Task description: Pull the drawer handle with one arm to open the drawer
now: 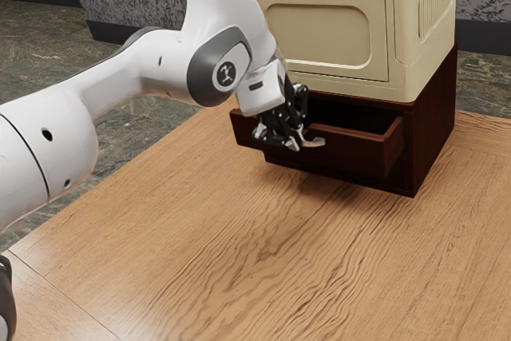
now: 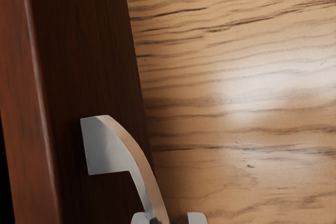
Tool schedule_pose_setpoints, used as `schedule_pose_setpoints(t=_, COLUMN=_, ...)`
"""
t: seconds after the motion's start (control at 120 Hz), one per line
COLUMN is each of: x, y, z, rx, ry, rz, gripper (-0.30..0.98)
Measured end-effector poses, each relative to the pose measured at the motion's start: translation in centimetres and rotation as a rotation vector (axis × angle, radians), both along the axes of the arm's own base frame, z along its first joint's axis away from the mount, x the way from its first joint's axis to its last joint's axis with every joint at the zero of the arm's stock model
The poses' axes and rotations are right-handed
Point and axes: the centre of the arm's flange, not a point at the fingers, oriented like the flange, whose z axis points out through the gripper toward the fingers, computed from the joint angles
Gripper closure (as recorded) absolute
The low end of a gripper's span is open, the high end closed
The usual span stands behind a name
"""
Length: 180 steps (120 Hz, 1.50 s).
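Standing open at the front of the drawer (image 1: 355, 151), the gripper (image 1: 279, 140) has its two fingers (image 2: 197, 218) apart, with the curved bar of the handle (image 2: 113, 145) between them; one finger is right at the bar, though whether they touch I cannot tell, and a gap lies between the bar and the other, so nothing is gripped. The handle is fixed on the drawer's front face, and the drawer is part-way out of the dark wooden cabinet (image 1: 433, 129). Going from the exterior view's left to its right, the dark floor (image 1: 40, 53) lies beyond the table, the wooden table (image 1: 192, 221) spreads below and in front of the drawer, and a cream box (image 1: 323, 29) sits on the cabinet above it. The gripper hides part of the drawer's front. The white arm (image 1: 132, 73) reaches in from the exterior view's left, its hand angled down to the drawer
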Motion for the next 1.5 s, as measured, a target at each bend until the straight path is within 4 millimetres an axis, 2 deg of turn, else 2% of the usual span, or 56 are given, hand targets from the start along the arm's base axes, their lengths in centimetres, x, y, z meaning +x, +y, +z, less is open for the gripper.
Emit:
schedule_pose_setpoints(t=0.8, x=-2.8, y=0.1, z=-0.3, rx=-0.008, ry=0.058, rz=0.044, gripper=0.70)
schedule_pose_setpoints(t=1.5, x=-6.7, y=0.5, z=-0.2, rx=-0.006, ry=0.080, rz=0.080, gripper=0.69)
